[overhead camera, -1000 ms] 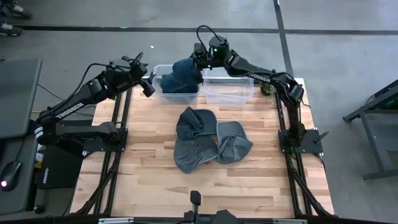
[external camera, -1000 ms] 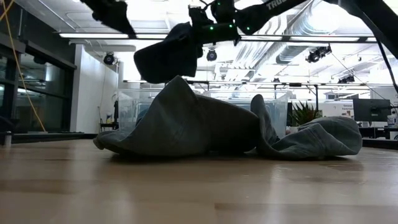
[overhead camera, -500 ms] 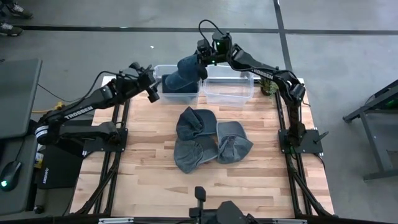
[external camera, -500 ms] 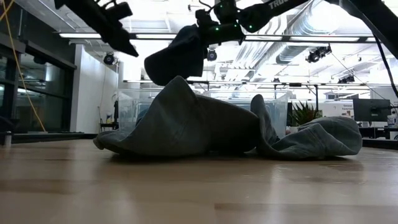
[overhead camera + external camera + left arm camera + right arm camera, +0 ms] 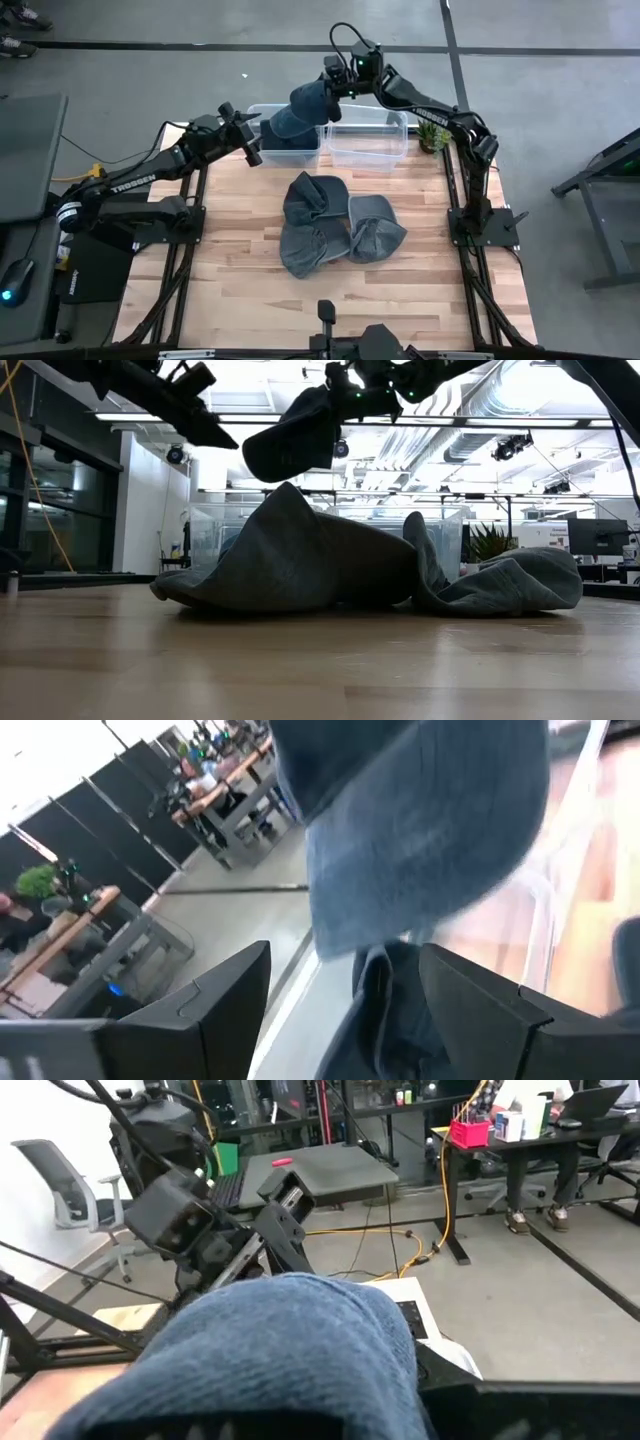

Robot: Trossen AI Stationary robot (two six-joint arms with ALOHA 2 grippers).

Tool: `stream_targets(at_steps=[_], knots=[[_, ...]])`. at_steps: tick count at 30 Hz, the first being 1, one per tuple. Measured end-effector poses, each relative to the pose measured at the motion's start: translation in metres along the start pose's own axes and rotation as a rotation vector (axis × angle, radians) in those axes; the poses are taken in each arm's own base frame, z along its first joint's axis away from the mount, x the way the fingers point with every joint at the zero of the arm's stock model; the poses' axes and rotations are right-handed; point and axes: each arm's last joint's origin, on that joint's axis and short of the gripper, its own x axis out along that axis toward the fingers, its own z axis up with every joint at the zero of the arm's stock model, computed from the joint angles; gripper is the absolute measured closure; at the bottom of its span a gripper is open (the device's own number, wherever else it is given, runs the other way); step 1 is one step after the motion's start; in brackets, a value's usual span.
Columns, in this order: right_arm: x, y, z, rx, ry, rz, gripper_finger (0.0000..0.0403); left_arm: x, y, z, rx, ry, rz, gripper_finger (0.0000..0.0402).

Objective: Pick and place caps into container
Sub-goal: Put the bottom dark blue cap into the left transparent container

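Slate-blue soft cap [image 5: 300, 108] droops, pinched in right gripper [image 5: 331, 88]; left gripper [image 5: 247, 136] spread beside it.

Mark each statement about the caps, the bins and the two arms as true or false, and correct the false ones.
1. The right gripper holds a dark blue cap in the air. True.
2. The held cap hangs over the right clear bin. False: it hangs over the left clear bin.
3. Three or so caps lie in a pile on the table. True.
4. The left gripper grips a cap from the pile. False: it is open beside the left bin, holding nothing.
5. The pile lies inside a bin. False: on the wood.
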Motion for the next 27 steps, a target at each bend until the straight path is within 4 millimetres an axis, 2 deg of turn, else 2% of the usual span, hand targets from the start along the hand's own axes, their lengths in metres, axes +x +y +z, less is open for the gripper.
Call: stream_targets(at_steps=[12, 20, 27], knots=[[0.002, 0.003, 0.003, 0.016, -0.023, 0.02, 0.0403, 0.025, -0.01, -0.006, 0.0, 0.018, -0.028, 0.015], [0.005, 0.007, 0.003, 0.01, -0.023, 0.03, 0.0403, 0.026, -0.008, -0.001, -0.01, -0.047, -0.03, 0.015], [0.013, 0.018, 0.003, -0.012, -0.023, 0.06, 0.0403, 0.026, -0.008, 0.0, -0.019, -0.075, -0.051, 0.015]])
